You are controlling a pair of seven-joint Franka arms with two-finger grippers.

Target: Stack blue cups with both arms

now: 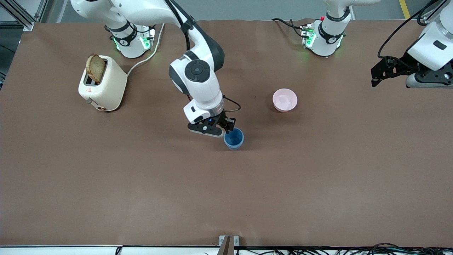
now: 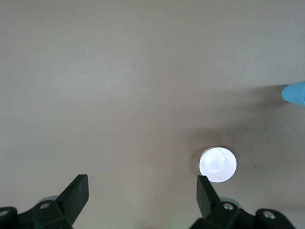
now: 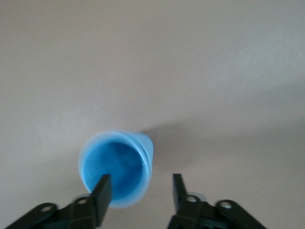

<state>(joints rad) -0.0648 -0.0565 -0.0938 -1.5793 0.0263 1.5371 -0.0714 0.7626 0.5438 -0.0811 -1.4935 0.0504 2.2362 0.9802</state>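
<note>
High front camera faces both bases; wrist cameras look down, sharing the cup (image 1: 233,138).

The table (image 1: 106,177) was a plain, flat brown, and on it the blue cup (image 1: 233,138) showed a darker blue inside than along its pale rim. The bowl (image 1: 285,100) was soft pink, the toaster (image 1: 102,84) cream with a brown slice of toast (image 1: 95,68) in it. Both arms were white with dark grey bands, and the right gripper (image 1: 226,129) and left gripper (image 1: 375,76) were black.
</note>
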